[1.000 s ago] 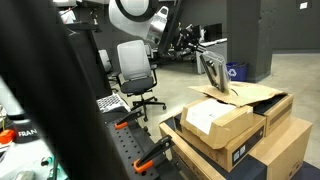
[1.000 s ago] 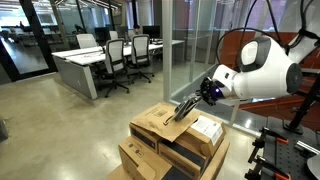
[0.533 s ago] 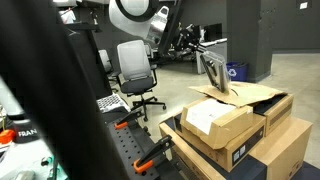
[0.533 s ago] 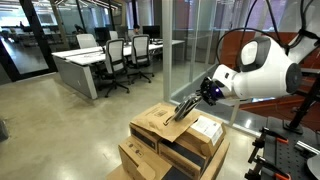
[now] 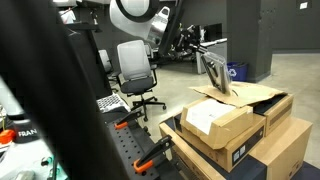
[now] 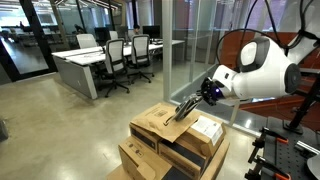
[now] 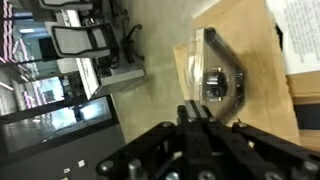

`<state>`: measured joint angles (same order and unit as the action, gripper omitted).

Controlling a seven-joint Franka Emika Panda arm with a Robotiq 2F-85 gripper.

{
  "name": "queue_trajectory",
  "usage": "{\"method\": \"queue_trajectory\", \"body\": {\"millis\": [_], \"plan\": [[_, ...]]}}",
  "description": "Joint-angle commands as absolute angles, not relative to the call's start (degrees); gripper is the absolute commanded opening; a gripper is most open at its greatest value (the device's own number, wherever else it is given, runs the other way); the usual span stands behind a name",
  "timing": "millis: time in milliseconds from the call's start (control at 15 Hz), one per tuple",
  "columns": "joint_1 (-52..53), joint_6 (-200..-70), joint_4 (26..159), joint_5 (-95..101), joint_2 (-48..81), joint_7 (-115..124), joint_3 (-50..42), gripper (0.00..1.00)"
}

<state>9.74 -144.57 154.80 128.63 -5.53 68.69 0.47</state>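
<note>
- Biggest thing around is the stack of boxes [image 5: 262,148], plain brown cardboard. It shows in both exterior views and I'm leaning right over the top of it.
- Off behind it there's an office chair [image 5: 135,70] on the floor, well apart from me.
- A flat brown paper bag lies on top of the boxes. Just beside it sits a smaller labelled box [image 5: 215,120] with a white sheet on its lid.
- In the wrist view a grey bracket [image 7: 216,82] is tilted up on edge above that bag, held at my fingertips. It's a triangular frame with a round metal hub in the middle. There looks to be clear film around it, though the picture is too blurry to swear by.
- My guess on handling: the bracket is stiff and fairly light, and not fragile. It could be slippery if that really is film. I'd pinch one of the thin frame arms rather than the hub, since the hub is round and would probably twist out. The bag under it is light and will give at its crease if I press.
- Smallest: my end effector [image 7: 195,114], tilted down at the box top [image 6: 179,115]. It's clenched on the bracket. I can't tell if the tips are touching the bag.
</note>
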Motion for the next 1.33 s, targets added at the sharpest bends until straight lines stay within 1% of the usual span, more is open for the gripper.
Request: {"method": "queue_trajectory", "body": {"millis": [0, 1267], "plan": [[9.19, -143.94, 154.54, 128.25, -5.07, 69.31, 1.39, 0.00], [8.37, -144.30, 156.27, 129.16, -5.71, 70.32, 1.17, 0.00]]}}
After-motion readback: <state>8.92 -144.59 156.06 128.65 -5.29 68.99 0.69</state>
